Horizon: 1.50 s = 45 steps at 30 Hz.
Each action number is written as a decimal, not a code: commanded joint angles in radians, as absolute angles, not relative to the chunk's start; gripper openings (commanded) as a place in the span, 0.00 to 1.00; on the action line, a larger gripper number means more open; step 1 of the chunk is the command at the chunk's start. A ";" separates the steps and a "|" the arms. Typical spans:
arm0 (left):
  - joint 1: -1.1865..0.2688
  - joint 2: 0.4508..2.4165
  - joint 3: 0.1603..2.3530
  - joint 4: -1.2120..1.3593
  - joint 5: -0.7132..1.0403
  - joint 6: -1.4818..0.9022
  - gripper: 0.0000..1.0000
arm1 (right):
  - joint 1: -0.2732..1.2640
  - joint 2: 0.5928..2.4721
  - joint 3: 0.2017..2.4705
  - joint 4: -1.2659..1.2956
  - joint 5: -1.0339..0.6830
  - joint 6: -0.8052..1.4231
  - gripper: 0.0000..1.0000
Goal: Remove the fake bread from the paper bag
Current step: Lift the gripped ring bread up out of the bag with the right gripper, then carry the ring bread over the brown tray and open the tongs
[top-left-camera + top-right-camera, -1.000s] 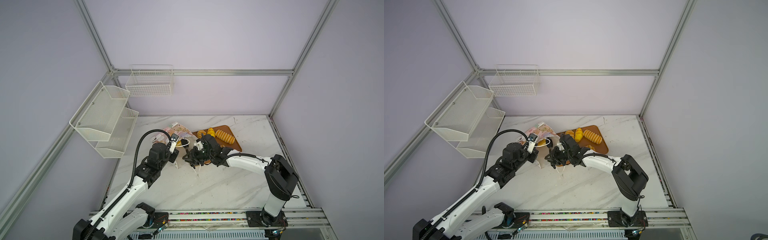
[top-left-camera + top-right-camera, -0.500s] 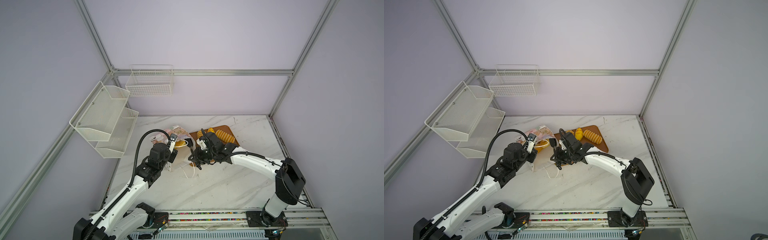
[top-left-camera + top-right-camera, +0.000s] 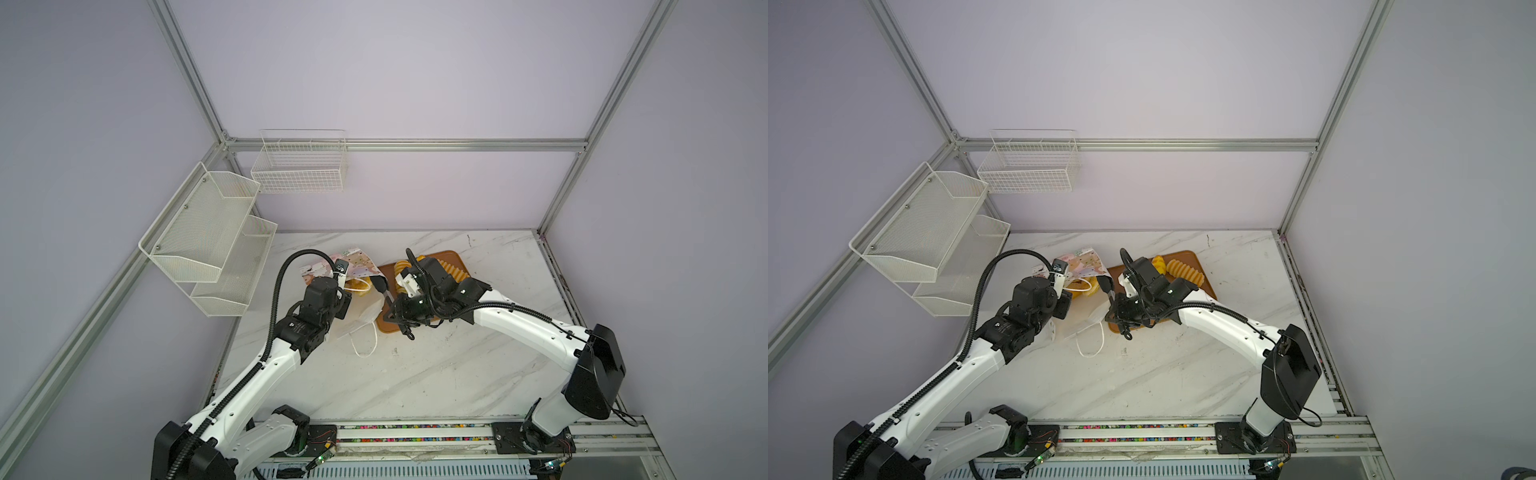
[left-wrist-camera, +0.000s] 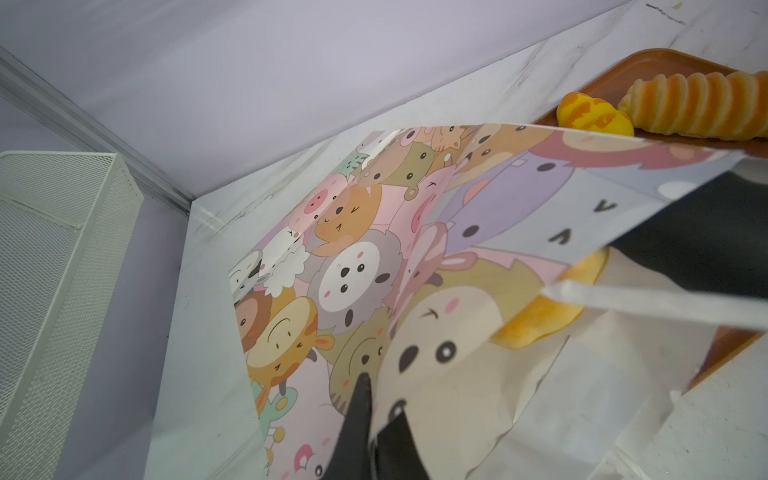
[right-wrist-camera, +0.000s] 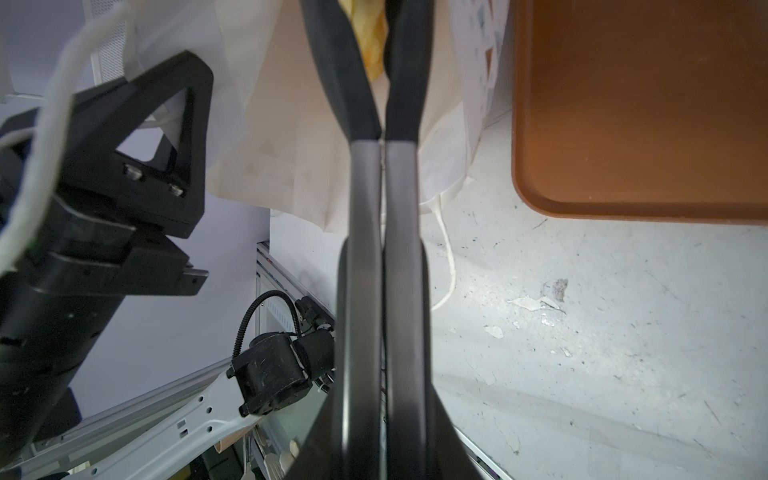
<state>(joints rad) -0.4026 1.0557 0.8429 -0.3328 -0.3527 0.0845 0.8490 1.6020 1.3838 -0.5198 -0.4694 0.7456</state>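
Note:
The paper bag (image 3: 355, 266) (image 3: 1086, 264) lies on its side at the back left of the marble table, its mouth facing the orange-brown tray (image 3: 386, 328). My left gripper (image 4: 376, 411) is shut on the bag's upper edge and holds that edge up. One yellow piece of fake bread (image 3: 358, 287) (image 4: 536, 320) sits in the mouth. My right gripper (image 3: 389, 318) is shut on black-tipped tongs, their tips (image 5: 332, 62) pointing into the mouth with the bread (image 5: 371, 37) showing between them; a pinch cannot be told. A ridged roll (image 4: 698, 108) and a small bun (image 4: 590, 116) lie on the tray.
A white cord handle (image 3: 365, 345) trails onto the table in front of the bag. A wire basket (image 3: 301, 166) hangs on the back wall and mesh shelves (image 3: 208, 241) on the left wall. The tray (image 5: 623, 124) sits close beside my right gripper.
My right gripper has moved up and a little away from the bag's mouth, and its arm has swung out to the right. The left gripper still holds the bag's edge.

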 commanded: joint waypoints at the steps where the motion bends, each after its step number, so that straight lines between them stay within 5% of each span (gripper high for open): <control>1: -0.363 1.068 0.965 -0.363 -0.384 0.015 0.00 | 0.848 1.540 1.424 -0.571 -0.459 0.708 0.00; 22: -0.281 1.289 1.220 -0.537 -0.328 -0.060 0.00 | 0.836 1.451 1.437 -0.633 -0.450 0.704 0.00; 45: -0.198 1.175 1.124 -0.575 -0.282 -0.075 0.00 | 0.617 1.496 1.606 -0.787 -0.390 0.555 0.00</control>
<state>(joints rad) -0.2092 1.2110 1.1240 -0.5941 -0.2909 -0.0414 0.6258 1.4746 1.5730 -0.7723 -0.4080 0.6018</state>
